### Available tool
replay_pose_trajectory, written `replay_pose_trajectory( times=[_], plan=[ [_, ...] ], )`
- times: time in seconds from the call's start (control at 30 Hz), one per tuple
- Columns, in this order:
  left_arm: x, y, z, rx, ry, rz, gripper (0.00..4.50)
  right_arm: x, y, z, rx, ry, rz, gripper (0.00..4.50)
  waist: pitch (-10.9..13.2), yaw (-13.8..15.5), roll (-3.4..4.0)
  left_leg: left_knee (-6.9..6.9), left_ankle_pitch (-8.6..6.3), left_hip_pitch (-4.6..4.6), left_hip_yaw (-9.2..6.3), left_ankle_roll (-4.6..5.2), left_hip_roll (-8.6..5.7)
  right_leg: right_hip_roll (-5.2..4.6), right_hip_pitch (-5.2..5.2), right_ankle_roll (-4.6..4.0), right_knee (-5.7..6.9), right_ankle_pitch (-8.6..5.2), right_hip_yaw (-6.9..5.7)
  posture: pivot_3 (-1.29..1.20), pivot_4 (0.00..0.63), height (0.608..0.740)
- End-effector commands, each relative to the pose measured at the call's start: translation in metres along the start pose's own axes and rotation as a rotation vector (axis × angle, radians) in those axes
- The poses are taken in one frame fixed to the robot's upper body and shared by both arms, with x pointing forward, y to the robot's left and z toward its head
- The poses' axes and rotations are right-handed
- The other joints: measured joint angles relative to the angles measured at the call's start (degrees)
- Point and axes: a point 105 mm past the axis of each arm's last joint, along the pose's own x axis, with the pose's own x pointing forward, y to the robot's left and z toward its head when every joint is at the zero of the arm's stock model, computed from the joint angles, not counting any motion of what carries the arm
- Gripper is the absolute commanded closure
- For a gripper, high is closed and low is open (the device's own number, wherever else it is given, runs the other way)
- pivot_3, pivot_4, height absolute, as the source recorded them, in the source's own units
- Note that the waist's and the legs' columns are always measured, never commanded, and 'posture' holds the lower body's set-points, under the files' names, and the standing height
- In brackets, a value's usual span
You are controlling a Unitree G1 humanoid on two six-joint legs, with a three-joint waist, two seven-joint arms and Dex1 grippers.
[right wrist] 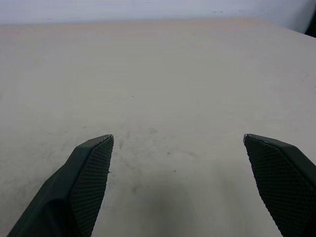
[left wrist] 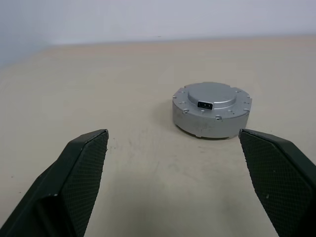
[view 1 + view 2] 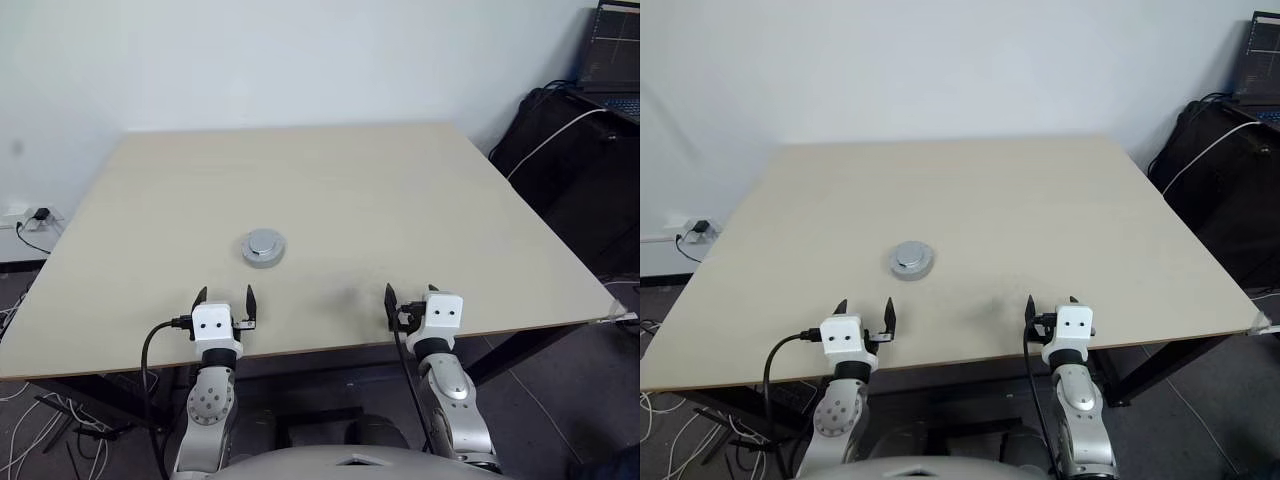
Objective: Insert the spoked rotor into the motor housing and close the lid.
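motor housing (image 3: 264,248), closed by the lid (image 2: 211,95), is seen left of centre on the table (image 3: 400,200). left pincer (image 3: 225,297) and right pincer (image 3: 410,294) are held wide apart, empty, near the lower edge.

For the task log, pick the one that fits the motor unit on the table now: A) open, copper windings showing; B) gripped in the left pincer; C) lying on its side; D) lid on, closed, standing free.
D: the lid caps the motor housing, no windings show, and both the left pincer and right pincer stand open, apart from it.
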Motion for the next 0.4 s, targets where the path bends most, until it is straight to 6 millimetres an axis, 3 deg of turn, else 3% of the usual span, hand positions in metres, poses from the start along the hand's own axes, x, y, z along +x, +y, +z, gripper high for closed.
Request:
replay_pose_trajectory(
  times=[0.03,0.4],
  plan=[
    [0.0026,-0.0013,0.0085,-0.006,-0.042,-0.009,0.02,0.0029,0.0011,0.0123,0.010,-0.050,0.001,0.00,0.00,0.00,0.00,0.00,0.00,0.00,0.00,0.00,0.00,0.00,0.00,0.00,0.00,0.00,0.00,0.00,0.000,0.740],
    [0.0034,-0.0036,0.0085,-0.023,-0.045,-0.015,0.02,0.0030,0.0043,0.0119,0.009,-0.050,0.018,0.00,-0.03,0.00,0.04,0.02,0.00,0.00,0.00,0.00,0.00,0.01,0.00,0.00,0.01,0.00,0.00,0.00,0.000,0.740]
  ],
)
